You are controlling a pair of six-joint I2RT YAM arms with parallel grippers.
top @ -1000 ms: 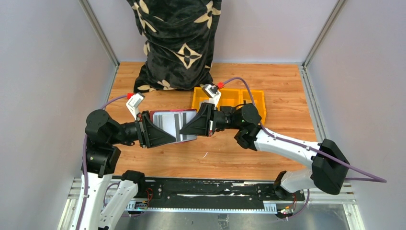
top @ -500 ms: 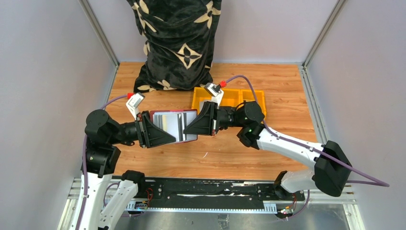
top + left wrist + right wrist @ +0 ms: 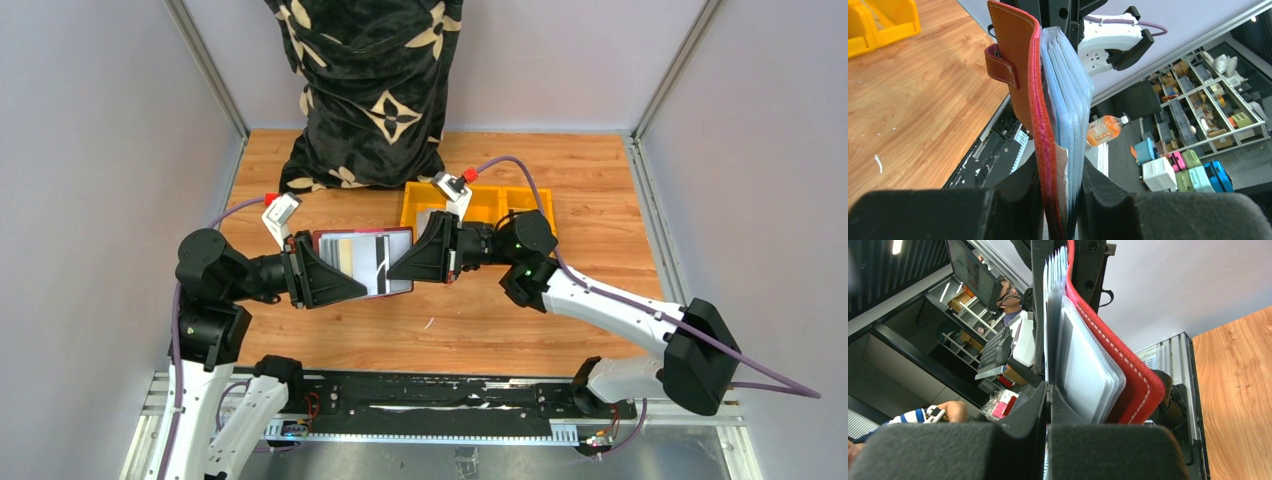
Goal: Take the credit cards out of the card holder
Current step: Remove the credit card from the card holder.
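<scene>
The dark red card holder (image 3: 330, 237) is held open in the air between my two grippers. My left gripper (image 3: 345, 282) is shut on its left edge; in the left wrist view the jaws (image 3: 1060, 170) clamp the red cover (image 3: 1020, 75) and the clear sleeves (image 3: 1068, 90). My right gripper (image 3: 405, 268) is shut on a thin pale credit card with a dark stripe (image 3: 385, 268) at the holder's right edge. In the right wrist view the closed jaws (image 3: 1048, 390) pinch the card's edge (image 3: 1047, 340) beside the sleeves (image 3: 1088, 375) and red cover (image 3: 1128, 370). A tan card face (image 3: 350, 252) shows inside the holder.
A yellow three-compartment bin (image 3: 500, 205) stands on the wooden table (image 3: 562, 340) just behind my right gripper. A black cloth bag with tan flower prints (image 3: 370, 100) stands at the back. Grey walls close in both sides.
My right gripper has shifted slightly to the right with the striped card. More of the tan face shows in the holder. The left arm has stayed in place.
</scene>
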